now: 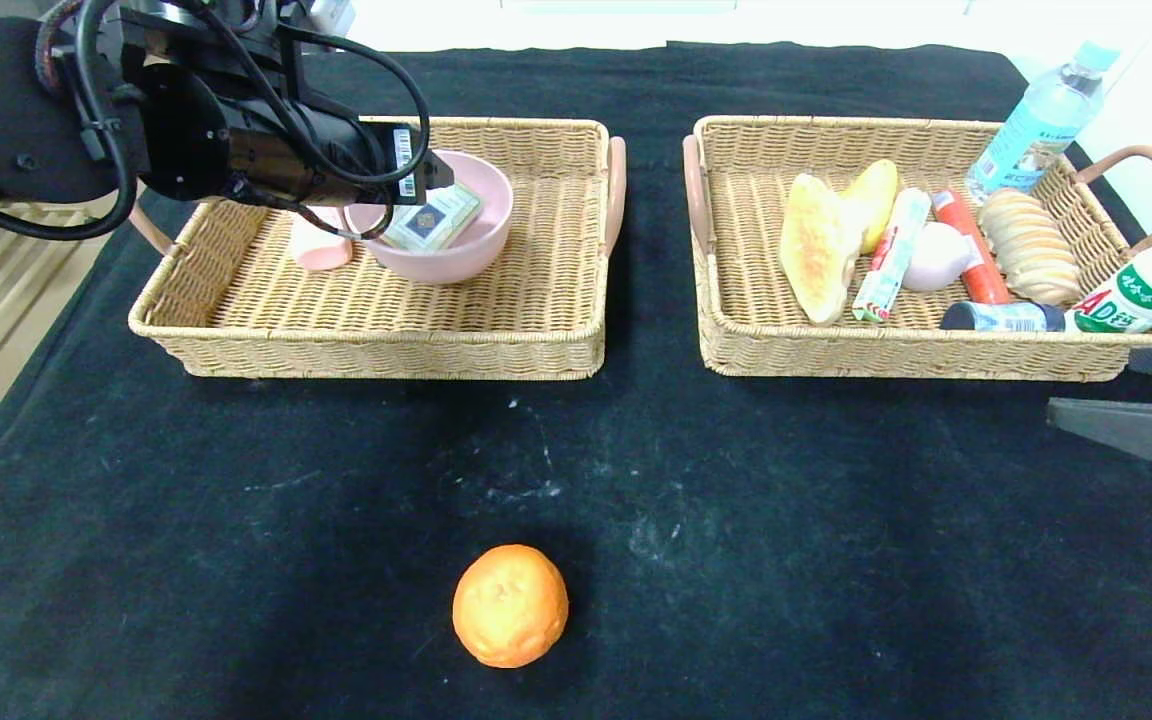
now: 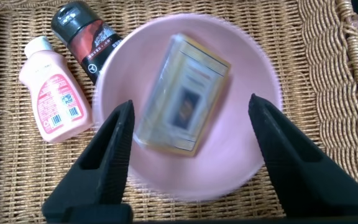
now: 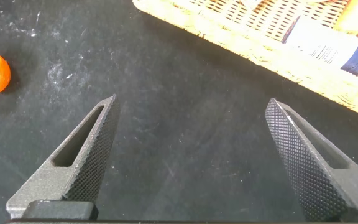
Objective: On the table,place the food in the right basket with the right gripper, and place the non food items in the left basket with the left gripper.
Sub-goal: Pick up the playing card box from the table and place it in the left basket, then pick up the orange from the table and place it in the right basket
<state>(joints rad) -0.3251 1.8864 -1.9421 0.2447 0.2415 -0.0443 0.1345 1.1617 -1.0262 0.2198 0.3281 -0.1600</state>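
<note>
Remaining item: an orange (image 1: 510, 605) lies alone on the black tablecloth (image 1: 836, 520), lower centre of the head view, well apart from both baskets.

Right gripper (image 3: 191, 155): fingers spread wide with nothing between them, hovering over bare cloth; in the head view only its tip shows, at the right edge just below the right basket (image 1: 926, 345).

Key relation: the orange lies toward the lower left of the head view from the right gripper; in the right wrist view it sits at the far left edge, outside the open fingers. Being round, it has no long axis to align with.

Nearer arm: judged to be the right, which also suits the rule that food goes right.

Left gripper (image 2: 188, 149): fingers apart above the pink bowl (image 2: 241, 149) in the left basket (image 1: 376, 330), upper left of the head view; a small card box (image 2: 182, 93) lies in the bowl between the fingers, touching neither.

Left basket contents: a pink bottle (image 2: 51, 90) and a dark-capped bottle (image 2: 86, 34) lie just beside the bowl.

Right basket contents: breads, a sausage, packets and bottles.

Next move, judged: the right gripper must travel toward the orange and centre it between its fingers.
</note>
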